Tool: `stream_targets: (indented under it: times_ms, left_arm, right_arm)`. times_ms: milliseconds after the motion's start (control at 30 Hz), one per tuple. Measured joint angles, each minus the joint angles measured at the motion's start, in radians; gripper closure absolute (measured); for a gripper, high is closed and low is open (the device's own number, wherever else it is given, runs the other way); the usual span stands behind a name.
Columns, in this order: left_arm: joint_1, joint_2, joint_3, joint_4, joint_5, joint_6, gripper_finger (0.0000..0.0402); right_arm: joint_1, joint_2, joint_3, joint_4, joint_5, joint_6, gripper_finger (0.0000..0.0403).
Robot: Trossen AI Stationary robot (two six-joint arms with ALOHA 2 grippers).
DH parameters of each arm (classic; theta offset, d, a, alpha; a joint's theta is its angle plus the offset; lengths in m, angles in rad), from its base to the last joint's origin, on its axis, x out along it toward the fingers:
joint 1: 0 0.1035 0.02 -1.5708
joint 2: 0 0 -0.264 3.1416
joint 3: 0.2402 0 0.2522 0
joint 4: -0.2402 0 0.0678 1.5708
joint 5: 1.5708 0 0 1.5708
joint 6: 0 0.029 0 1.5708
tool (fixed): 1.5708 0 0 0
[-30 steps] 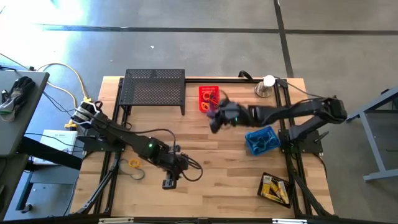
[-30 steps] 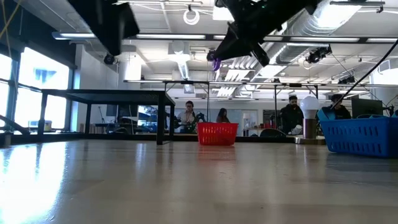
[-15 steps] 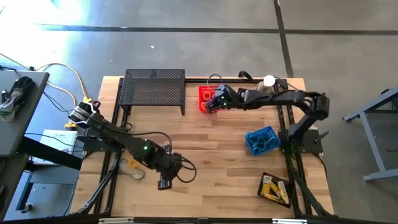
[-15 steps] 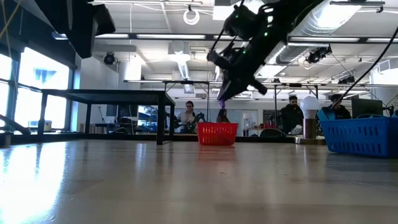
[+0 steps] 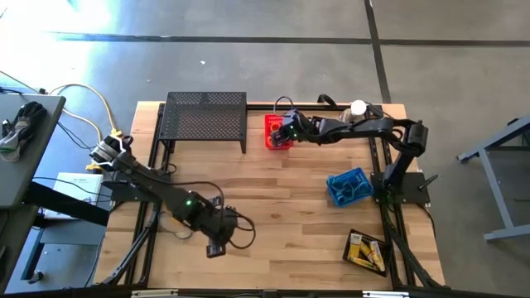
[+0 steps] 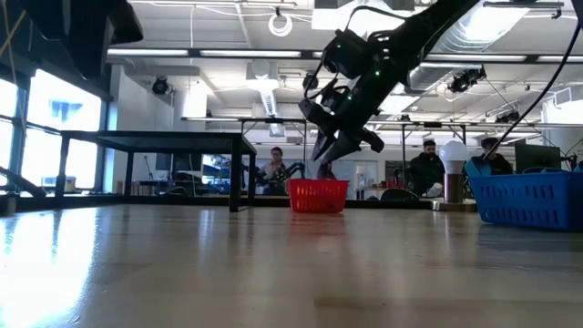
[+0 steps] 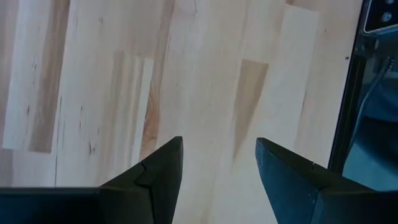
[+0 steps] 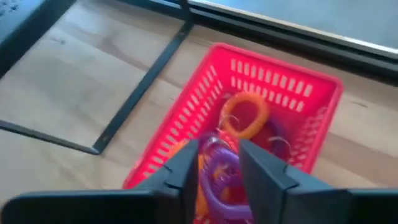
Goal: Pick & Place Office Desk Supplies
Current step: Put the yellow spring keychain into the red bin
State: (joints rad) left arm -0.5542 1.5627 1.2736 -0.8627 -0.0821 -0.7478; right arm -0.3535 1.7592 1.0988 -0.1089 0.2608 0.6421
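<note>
The right pincer (image 8: 214,168) hangs over the red basket (image 8: 314,127), its fingers slightly apart around a purple coil loop (image 8: 219,180) (an orange loop (image 8: 245,115) lies just beyond). The left pincer (image 7: 219,163) hovers spread over bare table (image 7: 93,74).

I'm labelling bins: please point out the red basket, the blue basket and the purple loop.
red basket (image 8: 283,78): right wrist view, far rim.
blue basket (image 5: 335,186): high view, left rim.
purple loop (image 8: 219,177): right wrist view, coil between fingers.
</note>
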Motion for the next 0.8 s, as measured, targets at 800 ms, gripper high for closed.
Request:
stream_targets:
  times_ms: [800]
  left_arm:
    - [-0.101,-0.063,0.000,-0.504,0.112,-0.669,0.0207]
  right_arm:
    - [0.323,-0.051,0.001,0.151,-0.883,-0.007,0.0188]
